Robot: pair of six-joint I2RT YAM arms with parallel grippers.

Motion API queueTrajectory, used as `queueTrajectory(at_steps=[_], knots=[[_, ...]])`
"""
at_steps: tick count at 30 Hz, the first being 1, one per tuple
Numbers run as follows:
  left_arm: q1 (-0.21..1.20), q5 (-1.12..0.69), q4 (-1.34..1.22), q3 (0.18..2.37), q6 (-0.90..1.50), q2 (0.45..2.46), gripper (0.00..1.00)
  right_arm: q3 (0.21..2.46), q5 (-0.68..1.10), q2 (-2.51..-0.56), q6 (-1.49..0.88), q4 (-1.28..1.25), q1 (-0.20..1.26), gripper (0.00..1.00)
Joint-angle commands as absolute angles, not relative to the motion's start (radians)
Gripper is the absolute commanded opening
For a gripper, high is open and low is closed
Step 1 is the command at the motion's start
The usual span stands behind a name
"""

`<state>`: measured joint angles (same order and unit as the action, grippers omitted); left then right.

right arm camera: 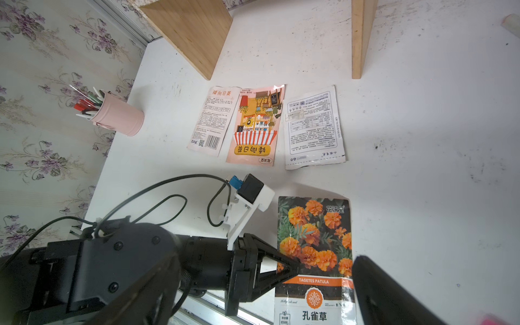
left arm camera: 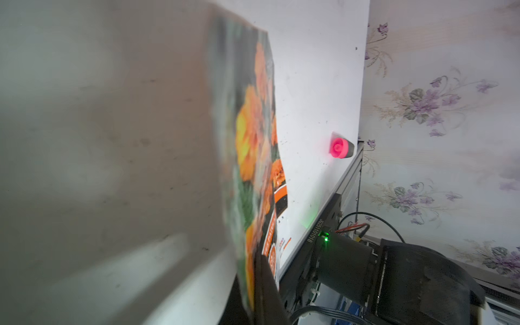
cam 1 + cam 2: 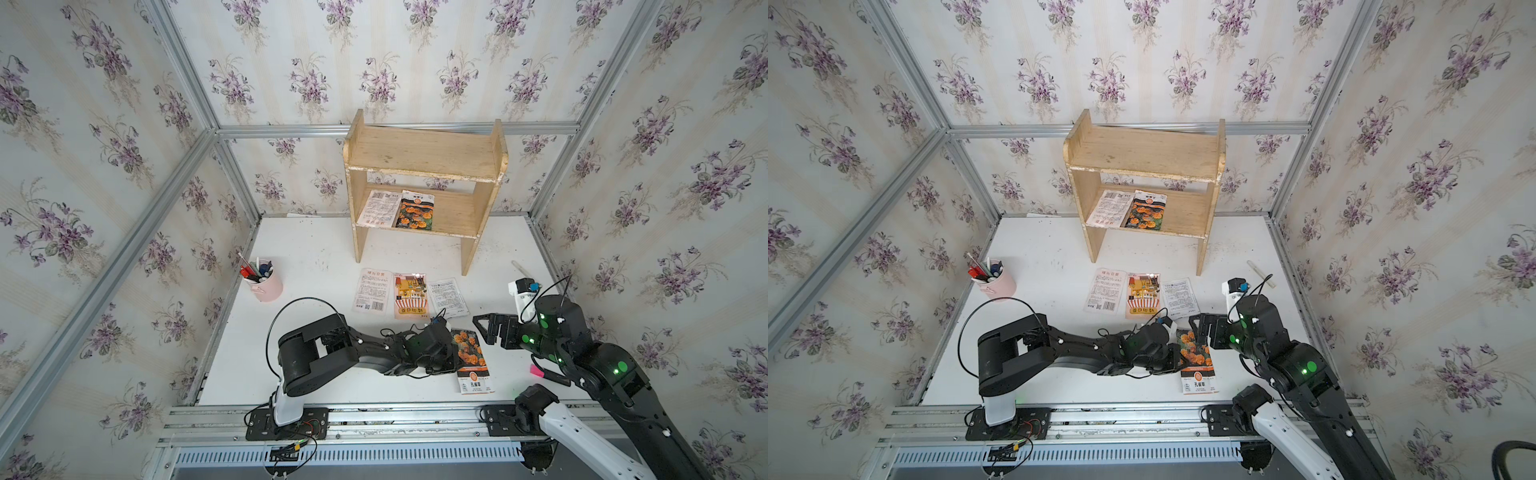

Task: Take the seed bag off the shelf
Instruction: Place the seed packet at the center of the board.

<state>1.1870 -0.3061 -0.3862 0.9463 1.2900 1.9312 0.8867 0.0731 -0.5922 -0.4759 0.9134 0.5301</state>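
The light wooden shelf stands at the back of the table; its legs show in the right wrist view. On its lower board lie a white printed seed bag and an orange-flower seed bag. Another orange marigold seed bag lies low over the table's front. My left gripper is shut on its left edge. My right gripper hangs open high above the bag's far right corner, holding nothing.
Three seed bags lie in a row mid-table: a pale one, a striped orange one and a white one. A pink cup of pens stands left. A pink-capped marker and a white stick lie right.
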Motion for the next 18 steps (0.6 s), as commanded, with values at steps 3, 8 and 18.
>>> queueTrajectory(at_steps=[3, 8, 18], knots=[[1.187, -0.29, -0.332, 0.966, 1.309, 1.956, 0.09, 0.884, 0.083, -0.585, -0.482, 0.89, 0.531, 1.0], [1.186, -0.269, -0.301, 0.973, 1.297, 1.953, 0.26, 0.872, 0.081, -0.577, -0.481, 0.888, 0.531, 1.0], [1.161, -0.21, -0.211, 0.941, 1.26, 1.886, 0.75, 0.849, 0.096, -0.561, -0.495, 0.872, 0.531, 1.0]])
